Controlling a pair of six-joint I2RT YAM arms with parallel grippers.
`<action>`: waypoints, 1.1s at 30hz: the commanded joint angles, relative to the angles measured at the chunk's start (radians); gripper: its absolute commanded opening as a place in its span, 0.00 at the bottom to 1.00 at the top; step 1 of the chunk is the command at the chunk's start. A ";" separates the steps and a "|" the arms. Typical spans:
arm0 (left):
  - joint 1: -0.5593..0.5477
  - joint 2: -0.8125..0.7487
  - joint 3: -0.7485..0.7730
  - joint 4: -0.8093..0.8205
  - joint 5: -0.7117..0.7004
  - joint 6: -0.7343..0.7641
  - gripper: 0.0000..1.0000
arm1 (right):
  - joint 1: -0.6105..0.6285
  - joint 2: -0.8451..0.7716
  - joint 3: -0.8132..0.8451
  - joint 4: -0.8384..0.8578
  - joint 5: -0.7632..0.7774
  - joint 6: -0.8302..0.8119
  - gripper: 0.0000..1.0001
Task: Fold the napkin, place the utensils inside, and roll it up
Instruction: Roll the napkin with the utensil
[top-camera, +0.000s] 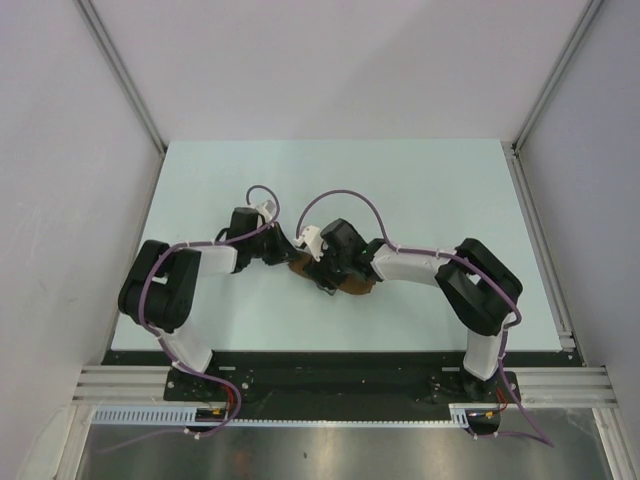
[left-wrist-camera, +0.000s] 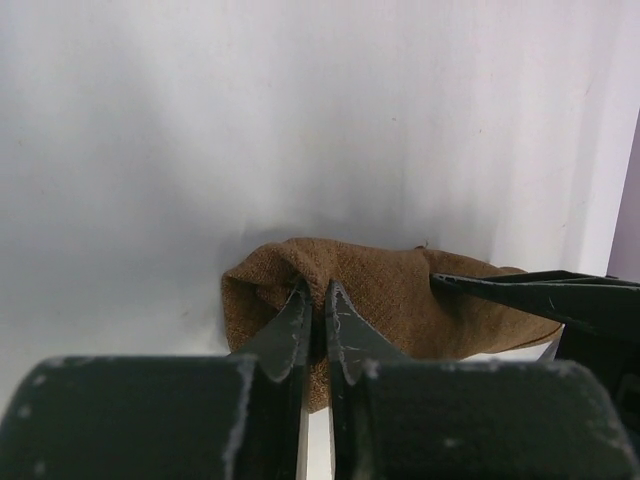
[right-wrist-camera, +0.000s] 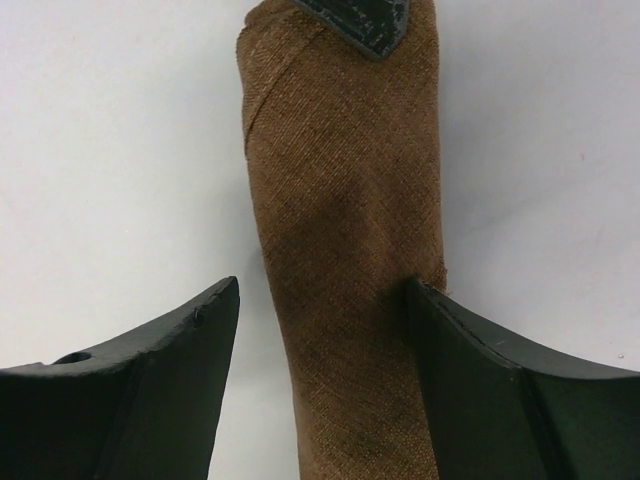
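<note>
The brown napkin (top-camera: 352, 288) lies rolled into a narrow bundle at the table's middle, mostly under both wrists. In the left wrist view my left gripper (left-wrist-camera: 315, 292) is shut on the roll's near end, pinching a fold of the napkin (left-wrist-camera: 390, 295). In the right wrist view my right gripper (right-wrist-camera: 322, 290) is open and straddles the roll (right-wrist-camera: 345, 230); its right finger touches the cloth and the left one stands apart. The left gripper's fingertip (right-wrist-camera: 362, 22) shows at the roll's far end. The fork and the dark-handled utensil are hidden.
The pale table (top-camera: 420, 190) is walled by white panels left, right and behind. A metal rail (top-camera: 545, 240) runs along its right edge. Both arms meet at the middle, with purple cables (top-camera: 345, 195) looping above them.
</note>
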 joint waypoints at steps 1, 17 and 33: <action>-0.006 0.000 0.049 -0.017 -0.011 0.014 0.11 | -0.016 0.047 0.019 -0.012 0.055 0.015 0.72; 0.045 -0.330 0.011 -0.202 -0.105 0.032 0.61 | -0.036 0.092 0.002 -0.004 0.193 0.058 0.62; 0.174 -0.685 0.023 -0.411 -0.087 0.167 0.97 | -0.085 -0.014 0.017 -0.010 -0.025 0.117 0.74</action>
